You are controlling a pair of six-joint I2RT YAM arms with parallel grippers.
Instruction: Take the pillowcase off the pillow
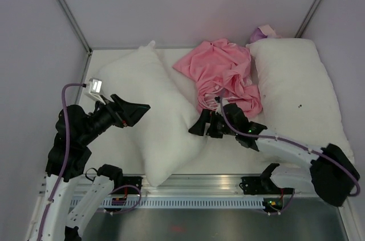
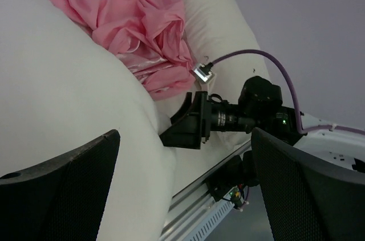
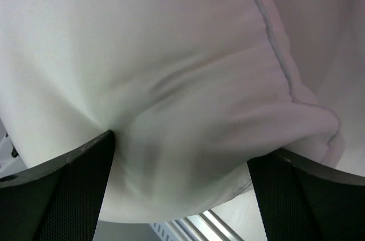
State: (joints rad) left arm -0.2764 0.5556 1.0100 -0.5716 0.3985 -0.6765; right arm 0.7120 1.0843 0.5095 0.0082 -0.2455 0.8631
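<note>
The pink pillowcase (image 1: 223,76) lies crumpled at the back centre, off the pillow; it also shows at the top of the left wrist view (image 2: 131,19). The plain white pillow (image 1: 154,121) lies at an angle left of centre, one end over the front rail. My left gripper (image 1: 138,114) is open beside the pillow's left edge, with nothing between its fingers (image 2: 74,167). My right gripper (image 1: 201,124) is open at the pillow's right edge. The pillow's seamed edge (image 3: 188,81) bulges between its wide-spread fingers (image 3: 68,178).
A second white pillow (image 1: 296,87) with small dark specks lies along the right side, touching the pillowcase. A small purple cloth (image 1: 261,32) shows behind it. The metal front rail (image 1: 194,183) and the enclosure walls bound the table.
</note>
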